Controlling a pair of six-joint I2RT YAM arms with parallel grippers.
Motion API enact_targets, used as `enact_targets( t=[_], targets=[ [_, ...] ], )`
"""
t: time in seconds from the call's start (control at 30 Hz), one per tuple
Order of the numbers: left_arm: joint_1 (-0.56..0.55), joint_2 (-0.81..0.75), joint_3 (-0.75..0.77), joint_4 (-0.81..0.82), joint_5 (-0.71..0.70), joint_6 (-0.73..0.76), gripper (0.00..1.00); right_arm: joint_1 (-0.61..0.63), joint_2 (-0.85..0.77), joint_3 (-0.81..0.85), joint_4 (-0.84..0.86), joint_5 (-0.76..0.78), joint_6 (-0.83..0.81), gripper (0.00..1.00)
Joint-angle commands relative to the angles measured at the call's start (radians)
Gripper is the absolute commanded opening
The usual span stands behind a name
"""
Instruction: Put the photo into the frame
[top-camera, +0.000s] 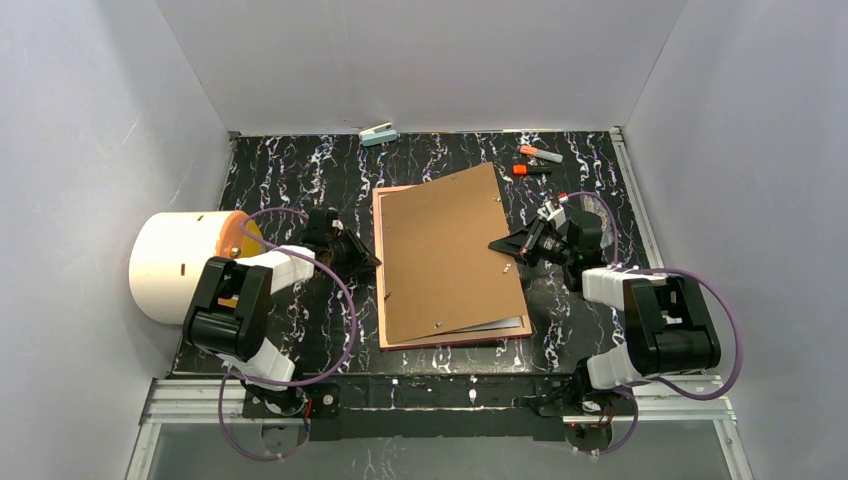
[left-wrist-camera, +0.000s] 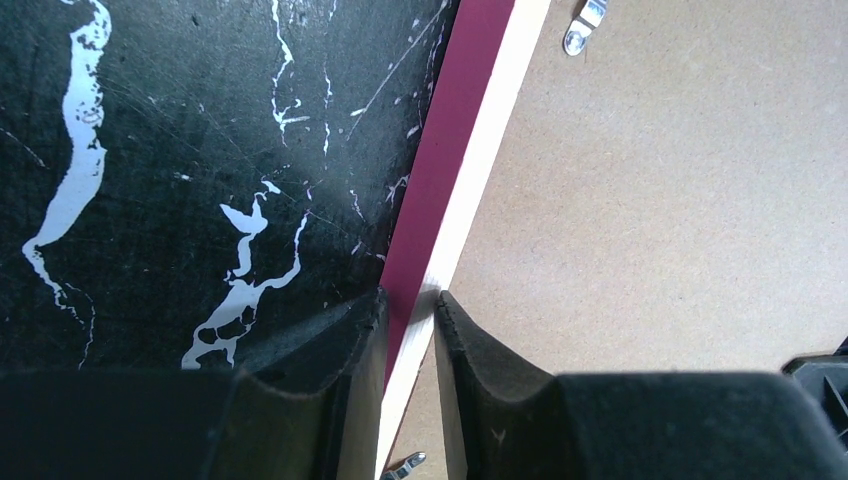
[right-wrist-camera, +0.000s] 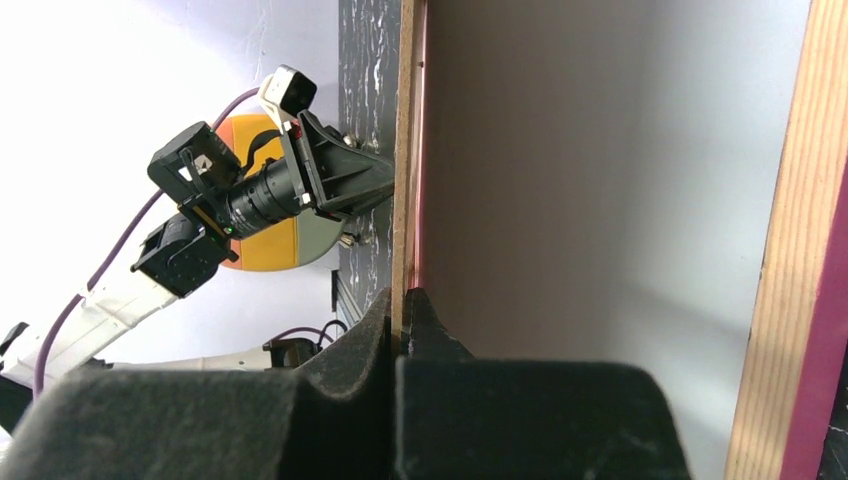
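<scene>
At the far left one white tub (top-camera: 170, 265) lay on its side, its orange-and-yellow end turned toward the middle. What it held could not be seen.

Beside it your left gripper (left-wrist-camera: 410, 300) straddled the left rail of the frame (left-wrist-camera: 455, 120), with the pink edge and pale back between its fingers. Whether it was pinching the rail or just short of it could not be told.

The one frame lay flat, back up, at the centre of the black marbled table (top-camera: 290, 180). Inside it lay the one photo (right-wrist-camera: 600, 200), white back up, a strip of it showing at the near right corner. One brown board (top-camera: 450, 250) lay askew over both.

Your right gripper (right-wrist-camera: 402, 300) was clamped tight on the board's right edge.

Along the back lay one small teal-and-white object (top-camera: 379, 134). To its right were two markers with orange on them, one pale (top-camera: 541, 153) and one dark (top-camera: 531, 170).
</scene>
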Motion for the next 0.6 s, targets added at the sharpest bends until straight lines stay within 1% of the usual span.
enact_targets(
  t=[0.0, 0.57],
  targets=[
    [-0.006, 0.01, 0.013, -0.018, -0.005, 0.007, 0.22, -0.003, 0.008, -0.011, 0.184, -0.008, -0.007, 0.01],
    [-0.007, 0.014, 0.013, -0.018, 0.0, 0.006, 0.19, -0.003, 0.064, -0.011, 0.253, 0.019, -0.018, 0.01]
  ],
)
